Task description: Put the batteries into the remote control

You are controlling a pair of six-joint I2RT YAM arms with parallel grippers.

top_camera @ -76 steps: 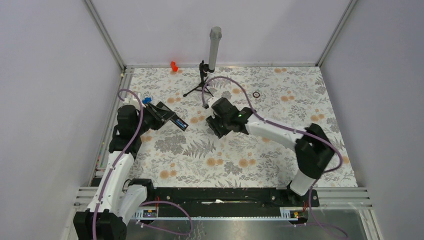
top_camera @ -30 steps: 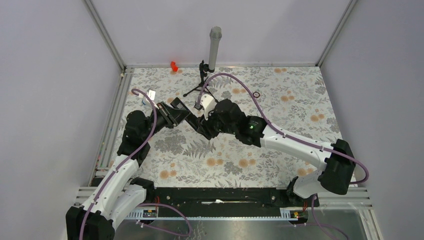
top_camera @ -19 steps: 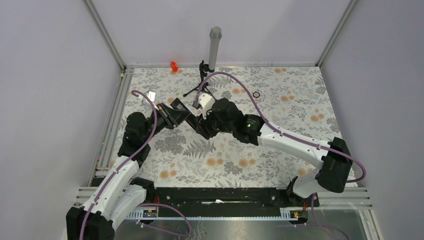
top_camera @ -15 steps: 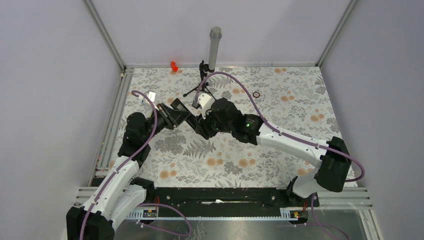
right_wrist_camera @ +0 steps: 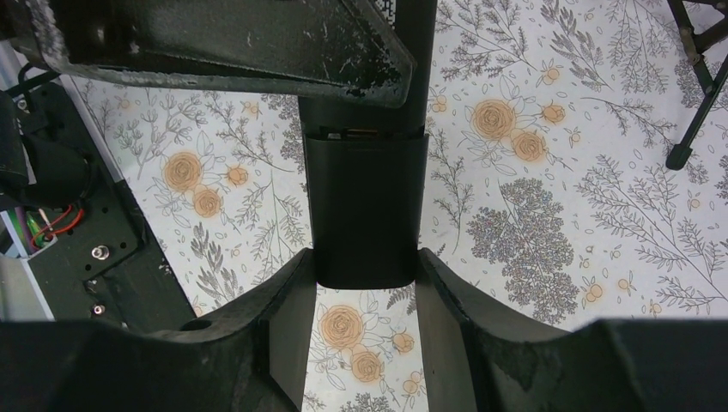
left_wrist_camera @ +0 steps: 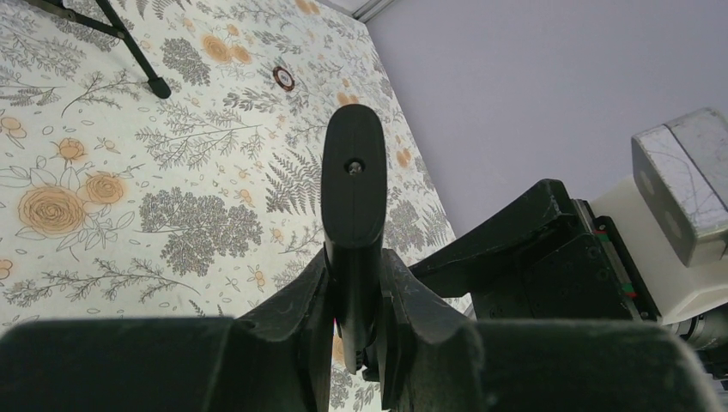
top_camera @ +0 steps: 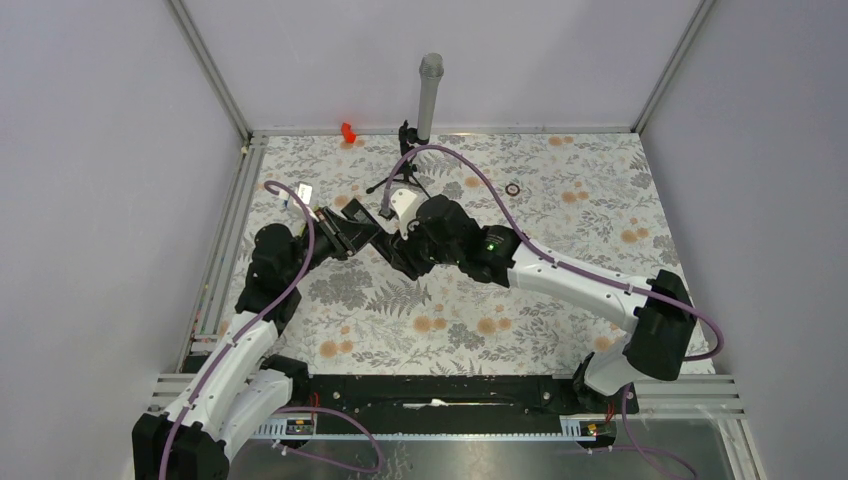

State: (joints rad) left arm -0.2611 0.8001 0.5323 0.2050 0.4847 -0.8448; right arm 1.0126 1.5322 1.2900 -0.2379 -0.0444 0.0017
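Black remote control [left_wrist_camera: 352,180] pinched between both grippers, above the floral table [top_camera: 560,210].
My left gripper [left_wrist_camera: 354,268] is squeezed down narrow across the remote's thin dimension, so in its wrist view the bar stands edge-on with the rounded end pointing away. My right gripper [right_wrist_camera: 366,266] meets it from the opposite side. Its fingers [right_wrist_camera: 283,300] are part-way apart and press against both long sides of the flat black end section. Just above that section a seam crosses the body with a sliver of metal in it; I can't tell what that is. Overhead, the grippers meet left of centre, near the black tripod stand [top_camera: 398,172].
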